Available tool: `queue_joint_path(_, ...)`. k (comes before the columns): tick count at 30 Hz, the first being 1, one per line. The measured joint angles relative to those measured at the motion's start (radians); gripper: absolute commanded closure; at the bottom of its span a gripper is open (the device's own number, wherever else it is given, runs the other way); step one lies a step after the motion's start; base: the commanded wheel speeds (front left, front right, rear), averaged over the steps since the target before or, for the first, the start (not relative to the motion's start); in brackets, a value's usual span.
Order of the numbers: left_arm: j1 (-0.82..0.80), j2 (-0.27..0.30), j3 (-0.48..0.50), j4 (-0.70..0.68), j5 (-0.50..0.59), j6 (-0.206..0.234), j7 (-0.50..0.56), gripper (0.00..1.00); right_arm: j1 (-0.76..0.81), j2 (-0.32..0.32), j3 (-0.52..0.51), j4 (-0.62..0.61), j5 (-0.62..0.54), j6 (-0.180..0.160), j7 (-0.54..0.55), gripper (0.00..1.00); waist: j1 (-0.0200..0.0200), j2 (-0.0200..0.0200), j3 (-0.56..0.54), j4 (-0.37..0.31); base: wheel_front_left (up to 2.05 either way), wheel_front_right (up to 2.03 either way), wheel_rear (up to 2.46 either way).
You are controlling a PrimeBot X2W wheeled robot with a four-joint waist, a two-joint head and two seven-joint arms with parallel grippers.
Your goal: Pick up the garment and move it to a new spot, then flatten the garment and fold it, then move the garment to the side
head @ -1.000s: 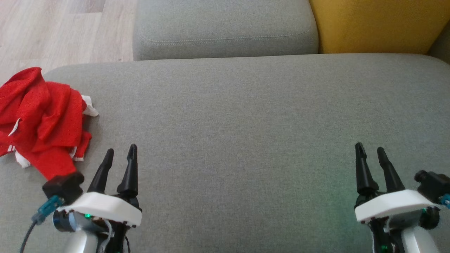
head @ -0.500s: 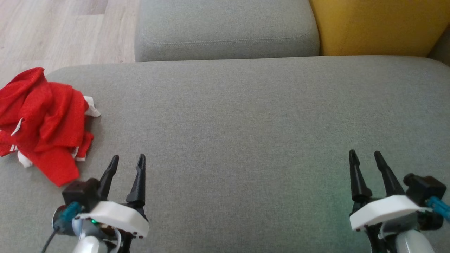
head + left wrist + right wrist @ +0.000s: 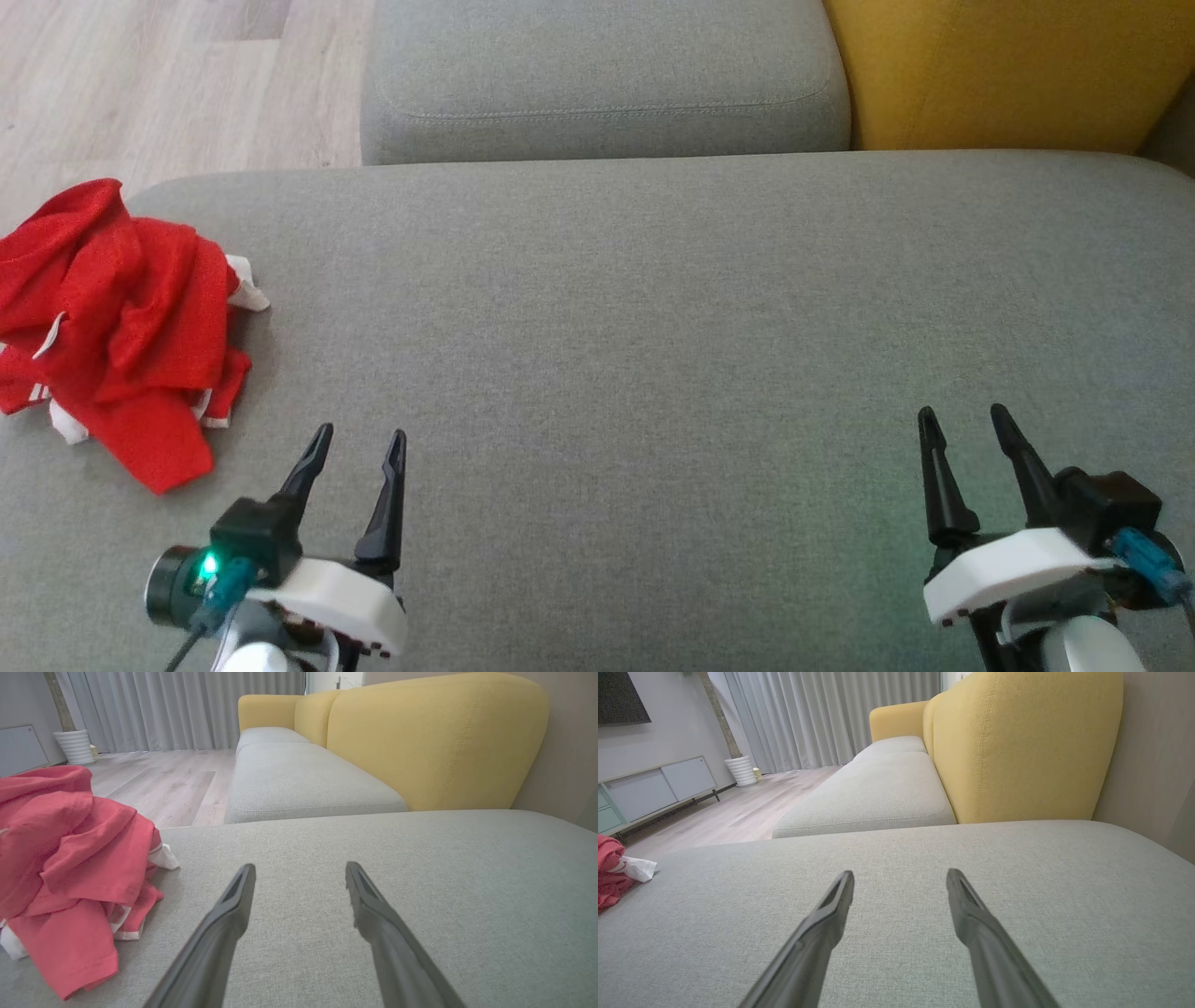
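My left gripper (image 3: 362, 431) and right gripper (image 3: 961, 411) stand open and empty, ready to grasp. The crumpled garment (image 3: 121, 317) lies near the left one, untouched.

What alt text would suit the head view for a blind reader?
A crumpled red garment with white trim lies at the left edge of a grey sofa cushion. The left gripper and right gripper, both open and empty, point forward near the bottom corners.

One red garment (image 3: 112, 317), one sofa (image 3: 653, 308)
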Motion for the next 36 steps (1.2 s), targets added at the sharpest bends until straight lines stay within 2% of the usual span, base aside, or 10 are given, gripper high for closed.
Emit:
queue_joint_path(17,0.003,0.0,-0.005,0.008,0.122,0.007,-0.044,0.0,0.025,0.0,-0.017,-0.006,-0.067,0.0,-0.03,0.0,0.0,0.0,-0.002,0.006,0.0,0.0,0.0)
queue_joint_path(36,0.002,-0.036,0.039,0.037,0.121,-0.015,-0.044,0.0,0.025,0.001,-0.024,-0.005,-0.057,0.0,-0.032,0.0,0.0,0.0,0.009,0.031,0.0,0.0,0.0)
